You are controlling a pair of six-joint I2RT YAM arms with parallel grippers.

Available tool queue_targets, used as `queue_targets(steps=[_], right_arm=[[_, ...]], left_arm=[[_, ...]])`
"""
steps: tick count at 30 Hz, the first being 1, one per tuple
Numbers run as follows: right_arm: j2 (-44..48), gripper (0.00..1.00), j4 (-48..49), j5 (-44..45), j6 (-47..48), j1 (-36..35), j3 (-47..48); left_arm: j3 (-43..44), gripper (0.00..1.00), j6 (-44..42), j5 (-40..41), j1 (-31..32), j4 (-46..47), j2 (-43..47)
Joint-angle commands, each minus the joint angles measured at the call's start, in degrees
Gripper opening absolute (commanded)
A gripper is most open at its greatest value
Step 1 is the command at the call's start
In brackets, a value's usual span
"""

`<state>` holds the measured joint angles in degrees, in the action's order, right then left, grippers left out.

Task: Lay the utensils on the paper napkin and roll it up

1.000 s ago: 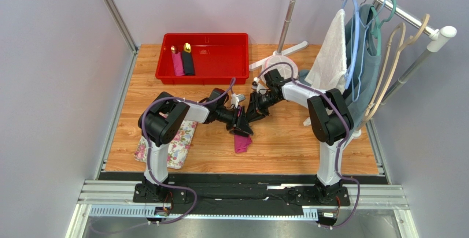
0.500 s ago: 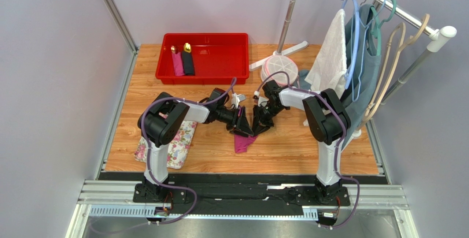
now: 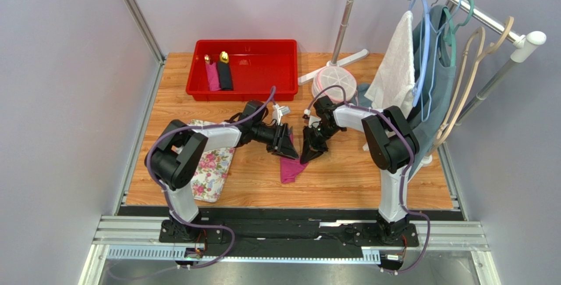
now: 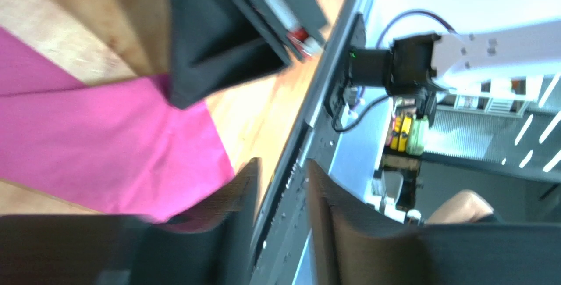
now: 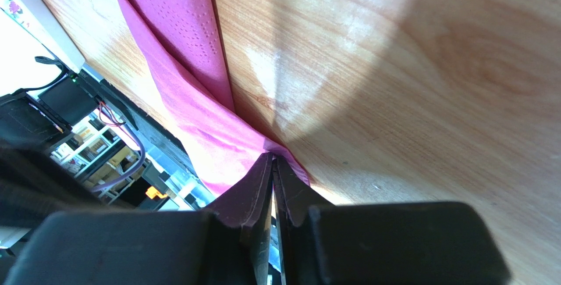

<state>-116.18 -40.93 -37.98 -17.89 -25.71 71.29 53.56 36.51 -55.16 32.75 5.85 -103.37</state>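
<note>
At mid-surface: the paper napkin [image 3: 289, 169] lies bunched and folded on the wooden surface [image 3: 342, 173], at 6 o'clock from both arm tips.
Right pincer [image 3: 308, 155]: clenched on a pinched ridge of the napkin, at its 2 o'clock edge.
Left pincer [image 3: 284, 145]: released; its fingers [image 4: 240, 199] stand apart with nothing between them, the napkin's edge just beside one.
Utensils: we see gold ends sticking out of the two rolled napkins in the red tray.
Step in hand: we judge it to be opening the sheet flat.
Doing it well: we would pinch the 10 o'clock edge with the left, then draw the two grips apart toward 9 and 3 o'clock, low and gently.
Risk: thin paper may tear if pulled hard.
</note>
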Motion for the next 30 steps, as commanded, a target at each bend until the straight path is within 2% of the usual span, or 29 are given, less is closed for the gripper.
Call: queue_targets(steps=[1,6,15,18,23,30], right_arm=[[-2.0,0.12,0.8,8.4,1.9,-0.3,-0.4],[-2.2,0.12,0.9,7.9,1.6,-0.3,-0.4],[-0.6,0.12,1.1,4.1,1.6,-0.2,1.3],[2.4,0.14,2.9,0.6,0.9,-0.2,2.2],[8.3,0.2,10.9,-5.6,-6.3,-0.2,-0.4],[4.8,0.18,16.0,-7.5,-11.5,-1.6,0.0]], left_arm=[[-2.3,0.35,-1.4,-3.7,0.2,-1.4,2.0],[-3.6,0.24,-4.9,-4.3,1.3,-1.5,-1.1],[-0.1,0.01,-9.8,-1.5,-1.3,-9.5,-15.4],[-0.2,0.0,-10.6,-0.6,-1.9,-9.4,-16.9],[-1.2,0.0,-10.7,-0.5,-2.0,-8.1,-15.9],[-1.7,0.0,-11.1,0.3,-2.1,-7.3,-14.5]])
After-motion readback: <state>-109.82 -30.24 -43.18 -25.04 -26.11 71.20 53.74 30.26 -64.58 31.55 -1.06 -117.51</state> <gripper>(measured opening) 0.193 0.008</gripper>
